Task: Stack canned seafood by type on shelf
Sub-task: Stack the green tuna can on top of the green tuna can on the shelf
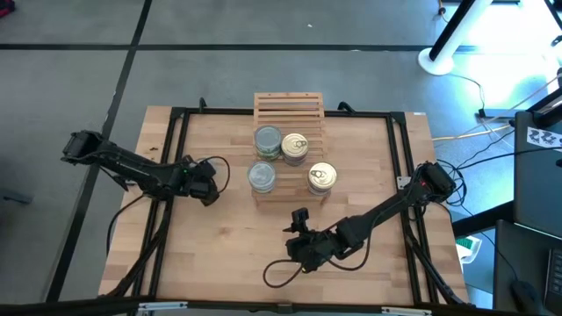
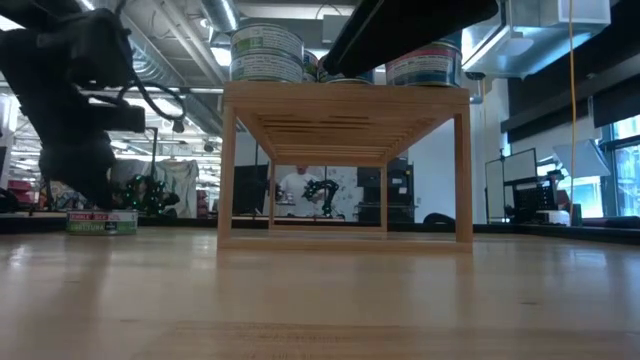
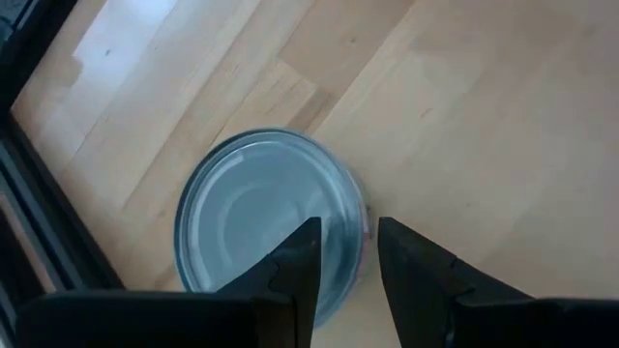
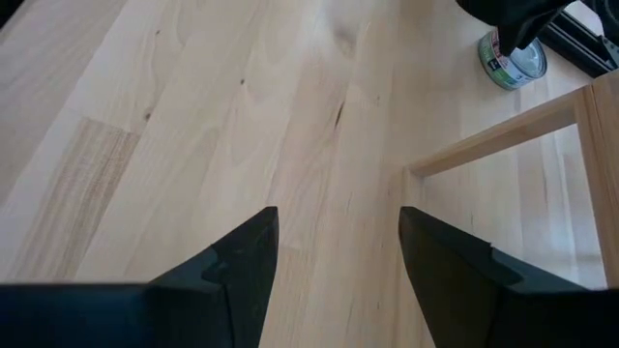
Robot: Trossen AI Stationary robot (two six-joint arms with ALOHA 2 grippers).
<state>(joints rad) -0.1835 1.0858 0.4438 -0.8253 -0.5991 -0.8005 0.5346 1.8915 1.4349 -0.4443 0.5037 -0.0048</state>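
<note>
Your left gripper [image 3: 338, 253] straddles the grey tin's [image 3: 261, 217] rim, fingers narrow, about to grip it for lifting to the shelf [image 1: 289, 107]; right gripper [image 4: 334, 246] waits, spread wide.

We see the left gripper [image 3: 343, 261] low over the table [image 1: 351, 175], its fingers straddling the rim of a lone can [image 3: 261, 217] that sits on the tabletop. To its right stands the shelf [image 1: 288, 107], carrying more than four cans [image 1: 288, 161] on top. The right gripper [image 1: 299, 235] hangs on the near side of the shelf, well apart from the lone can.
</note>
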